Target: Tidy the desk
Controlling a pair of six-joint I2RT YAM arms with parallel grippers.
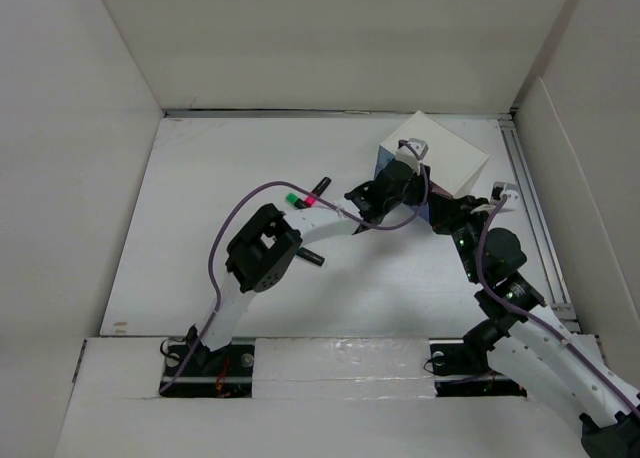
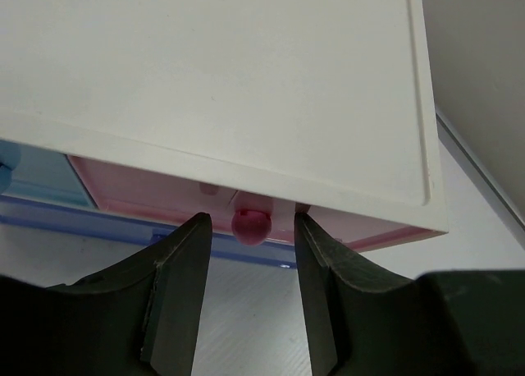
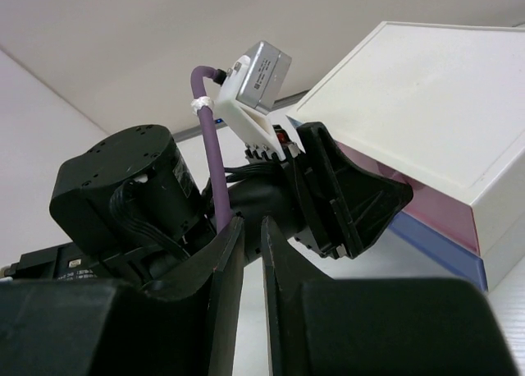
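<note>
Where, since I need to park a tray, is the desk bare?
Bare: the desk far left, between side wall and left arm; also the near middle between both arms. Crowded: far right, where left gripper and right gripper sit at the drawer box.

Even, diffuse light from above floods the wide matte white bench [image 1: 200,268], leaving only faint, soft-edged shadows beneath the left arm [image 1: 330,230] and right arm [image 1: 535,333]. Bench and pale surrounding walls [image 1: 330,38] nearly merge in the overhead view, where the walls splay outward toward the edges. At the left wrist, the lid of the small white box with pink and blue drawers [image 2: 246,80] throws a dim band across its pink front. The black left hand [image 2: 250,222] reads crisp, and the right hand [image 3: 250,222] looms blurred and almost featureless.
</note>
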